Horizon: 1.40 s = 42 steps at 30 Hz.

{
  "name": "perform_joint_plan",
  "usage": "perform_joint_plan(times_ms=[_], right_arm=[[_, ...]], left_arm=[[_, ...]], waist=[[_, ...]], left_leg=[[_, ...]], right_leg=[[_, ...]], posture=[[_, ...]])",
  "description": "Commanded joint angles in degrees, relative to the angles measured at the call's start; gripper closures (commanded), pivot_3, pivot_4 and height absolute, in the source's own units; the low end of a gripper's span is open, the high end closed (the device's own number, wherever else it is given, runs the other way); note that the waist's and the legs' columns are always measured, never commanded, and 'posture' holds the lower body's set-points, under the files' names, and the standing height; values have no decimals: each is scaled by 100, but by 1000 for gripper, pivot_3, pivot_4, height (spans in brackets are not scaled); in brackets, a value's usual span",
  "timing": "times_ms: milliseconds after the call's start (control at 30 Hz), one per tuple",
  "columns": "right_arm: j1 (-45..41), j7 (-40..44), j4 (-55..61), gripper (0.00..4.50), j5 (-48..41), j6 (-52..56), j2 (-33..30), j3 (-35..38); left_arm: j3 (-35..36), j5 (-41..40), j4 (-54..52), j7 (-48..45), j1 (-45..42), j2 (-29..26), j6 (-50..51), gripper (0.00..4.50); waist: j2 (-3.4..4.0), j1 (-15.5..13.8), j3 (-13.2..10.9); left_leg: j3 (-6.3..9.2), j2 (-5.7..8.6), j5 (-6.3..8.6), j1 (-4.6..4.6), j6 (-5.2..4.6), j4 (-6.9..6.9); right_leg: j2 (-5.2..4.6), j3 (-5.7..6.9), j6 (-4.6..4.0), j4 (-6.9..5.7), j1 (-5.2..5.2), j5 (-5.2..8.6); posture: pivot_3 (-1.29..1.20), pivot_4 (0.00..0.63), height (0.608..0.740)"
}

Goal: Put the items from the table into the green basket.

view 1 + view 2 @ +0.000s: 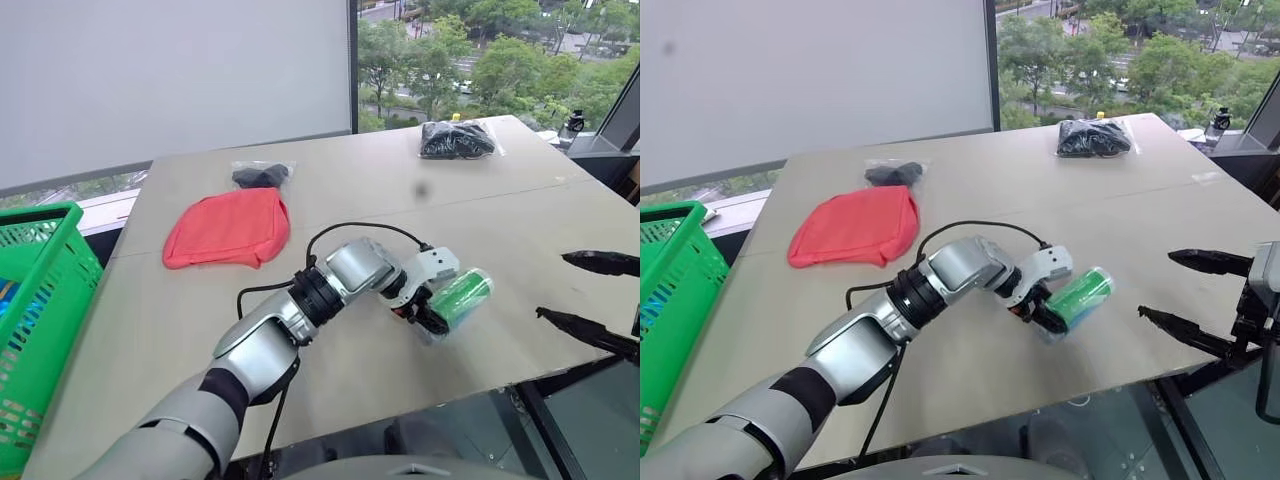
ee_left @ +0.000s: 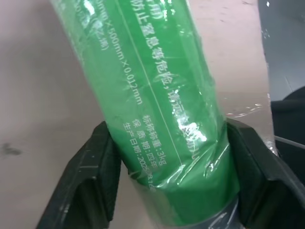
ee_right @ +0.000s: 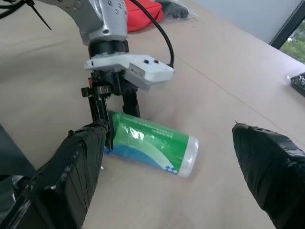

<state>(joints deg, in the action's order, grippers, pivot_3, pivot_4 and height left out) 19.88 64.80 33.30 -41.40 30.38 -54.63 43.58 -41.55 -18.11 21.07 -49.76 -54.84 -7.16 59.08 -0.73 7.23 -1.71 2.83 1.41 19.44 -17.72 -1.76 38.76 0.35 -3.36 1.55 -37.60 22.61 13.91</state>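
The left claw (image 1: 437, 312) straddles the near end of the green-and-blue plastic-wrapped roll of plastic bags, a finger against each side, grasping it where it lies on its side on the beige-grey surface (image 1: 180, 320), seemingly to carry it left to the bright green lattice plastic basket (image 1: 40, 300); the right claw (image 1: 1190, 292) hangs released, right of the roll. Counted on the surface: one roll of plastic bags; one flat red fabric pouch (image 1: 228, 228); two clear bags of black contents (image 1: 262, 175) (image 1: 456, 140), both at the far side.

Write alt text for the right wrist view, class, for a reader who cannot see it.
The left hand straddles one end of a green-and-blue roll of plastic bags lying on its side on the beige table. The right hand stands open in the foreground, with a red pouch far behind.
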Motion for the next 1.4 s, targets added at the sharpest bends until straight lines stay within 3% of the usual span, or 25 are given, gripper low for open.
perform_joint_plan(times_ms=[33,400,533,667,867,1000,1200,1400], right_arm=[[-266,40,-4,0,7,-163,-118,-124],[-1184,-81,-102,0,-14,-252,-112,-956],[-2440,-230,-240,0,-210,-288,73,-1949],[-3797,-272,-710,0,-85,-357,535,-2941],[-5472,-486,-1564,0,-83,38,1422,-3906],[-6165,-674,-1858,0,198,-135,1932,-4223],[-6276,-589,-1961,0,429,-255,2180,-4461],[-6240,-637,-1881,0,498,-340,2340,-4510]], left_arm=[[459,309,-165,287,36,-315,-48,2160],[2712,-323,-1732,753,511,-1124,536,2240],[4219,-358,-2270,1600,756,-1331,300,2240],[5009,-33,-2488,2292,987,-1737,-327,2240],[5730,521,-2264,2842,1135,-2837,-1194,2240],[6087,809,-1700,2831,1119,-3891,-1541,2240],[6200,1178,-511,2820,1274,-4897,-2064,2240],[6366,1367,425,3317,1140,-5178,-2078,2240]], waist=[[5,-3,-5],[18,-301,-22],[15,-361,-23],[14,-496,-24],[-2,-834,-26],[-29,-1052,-10],[-41,-1336,-1],[-51,-1443,5]], left_leg=[[-1,-1,0,-1,0,0],[0,-3,-2,-30,4,-5],[1,-3,-15,-87,28,16],[13,-5,-18,-99,35,19],[42,0,-22,-119,43,18],[79,8,-30,-240,57,34],[165,61,-31,-306,56,44],[189,67,-41,-310,70,51]], right_leg=[[0,-2,0,-3,3,0],[-39,-9,-24,-6,66,-14],[-46,-11,-30,-23,134,-20],[-48,3,-44,-37,156,-28],[-61,39,-59,-34,170,-37],[-75,88,-77,-40,278,-49],[-133,191,-80,-40,309,-51],[-135,220,-80,-41,299,-51]], posture=[[-151,0,740],[-94,0,740],[-27,0,740],[42,0,740],[146,0,740],[197,0,740],[234,0,740],[235,0,740]])
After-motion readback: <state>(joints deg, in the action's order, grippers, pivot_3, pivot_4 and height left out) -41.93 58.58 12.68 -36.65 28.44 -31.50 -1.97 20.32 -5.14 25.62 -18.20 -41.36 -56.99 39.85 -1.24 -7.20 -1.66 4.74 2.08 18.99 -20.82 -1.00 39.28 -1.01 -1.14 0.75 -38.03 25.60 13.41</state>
